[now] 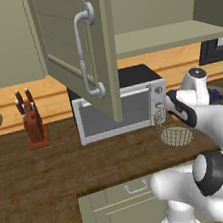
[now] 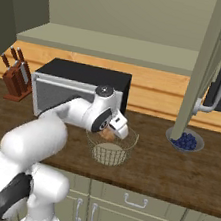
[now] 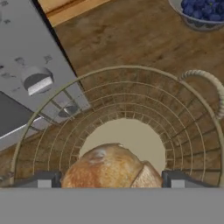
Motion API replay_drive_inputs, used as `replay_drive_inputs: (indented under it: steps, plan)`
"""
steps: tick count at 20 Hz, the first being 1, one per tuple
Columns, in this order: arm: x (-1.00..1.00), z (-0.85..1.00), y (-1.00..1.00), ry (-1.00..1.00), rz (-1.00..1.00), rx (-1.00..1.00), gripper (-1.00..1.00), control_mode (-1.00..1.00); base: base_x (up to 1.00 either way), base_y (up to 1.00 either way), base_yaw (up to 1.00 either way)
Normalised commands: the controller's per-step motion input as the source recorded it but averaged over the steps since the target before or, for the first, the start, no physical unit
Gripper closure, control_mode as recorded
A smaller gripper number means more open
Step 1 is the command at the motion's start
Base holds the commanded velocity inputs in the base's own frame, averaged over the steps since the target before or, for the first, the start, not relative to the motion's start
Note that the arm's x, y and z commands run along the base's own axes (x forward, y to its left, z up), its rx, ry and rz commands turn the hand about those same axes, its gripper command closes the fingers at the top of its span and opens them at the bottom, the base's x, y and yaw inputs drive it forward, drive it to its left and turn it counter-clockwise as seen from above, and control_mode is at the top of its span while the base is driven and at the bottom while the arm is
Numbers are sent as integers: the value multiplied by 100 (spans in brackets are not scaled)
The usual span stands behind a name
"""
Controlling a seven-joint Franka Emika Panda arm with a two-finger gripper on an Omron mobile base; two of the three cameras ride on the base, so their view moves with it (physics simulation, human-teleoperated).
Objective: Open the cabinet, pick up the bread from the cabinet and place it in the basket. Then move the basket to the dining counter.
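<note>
- Wooden knife block with dark-handled knives (image 1: 33, 122) stands far left on the dark-brown wood-grain bench (image 1: 46, 168), well apart from everything else.
- Tall sage-green cabinet (image 1: 80, 42): panel door with long curved silver bar handle swung open, shelf behind it visible.
- Black-topped silver microwave (image 1: 118, 110) sits under the open door, at the back of the bench.
- Round pale gold wire basket with pale woven bottom (image 2: 111, 145) stands on the bench just beside the microwave's right front corner — the hand view puts the microwave's control panel right at the basket rim.
- Gripper (image 3: 109, 179) hangs over the basket mouth, fingers closed on the small tan-brown bread roll (image 3: 111, 168); one dark fingertip on either side of it.
- Bread is held above the pale woven bottom, inside the rim line in the hand view — not resting on the weave.
- Grey bowl filled with blueberries (image 2: 184, 140) sits right of the basket, near but apart.
</note>
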Motion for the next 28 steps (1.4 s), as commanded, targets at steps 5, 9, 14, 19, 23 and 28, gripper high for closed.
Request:
replay_drive_inputs:
  steps: [5,9,14,19,23,28]
  plan:
    - [51,-49,-9,11,1,0,100,-100,0,0,0]
    - [39,-47,-12,8,0,0,100,-100,0,0,0]
    - [31,-42,-16,8,2,0,100,-100,0,0,0]
    - [16,-36,-5,6,3,0,100,-100,0,0,0]
    - [22,-36,0,5,3,0,100,-100,0,0,0]
    - [1,-12,0,1,2,0,-100,-100,0,0,0]
